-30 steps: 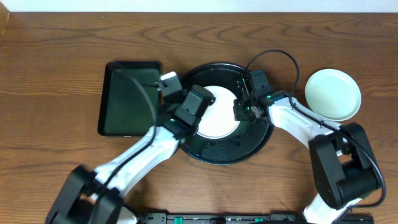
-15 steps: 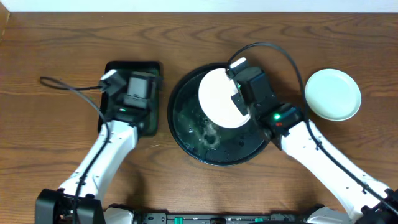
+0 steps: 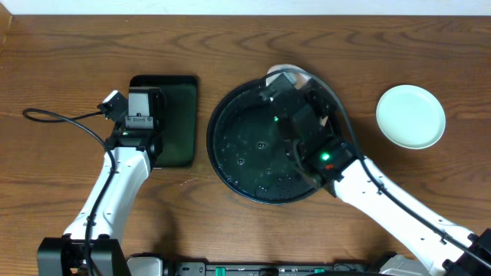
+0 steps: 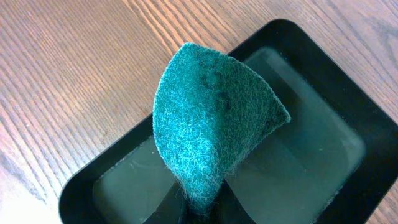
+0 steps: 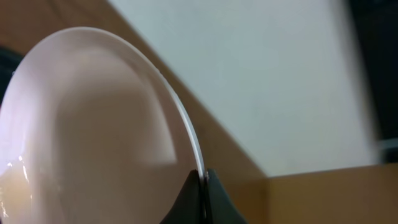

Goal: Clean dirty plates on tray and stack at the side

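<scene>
In the right wrist view my right gripper (image 5: 202,179) is shut on the rim of a white plate (image 5: 93,124), which is lifted and tilted on edge. From overhead only a sliver of that plate (image 3: 286,74) shows past the right arm, over the far rim of the round black tray (image 3: 230,165). The tray's wet floor holds no plate. A pale mint plate (image 3: 410,116) lies on the wood at the right. My left gripper (image 4: 202,210) is shut on a teal sponge (image 4: 214,124), which it holds above the rectangular black tray (image 4: 311,143).
The rectangular black tray (image 3: 178,126) lies left of the round one, with the left arm (image 3: 123,176) reaching over its left part. The right arm (image 3: 368,184) crosses the round tray's right side. Brown wood tabletop (image 3: 69,61) surrounds both trays.
The left arm left the round tray and carried the sponge over to the rectangular tray. The right gripper raised the white plate off the round tray and tipped it on edge.
</scene>
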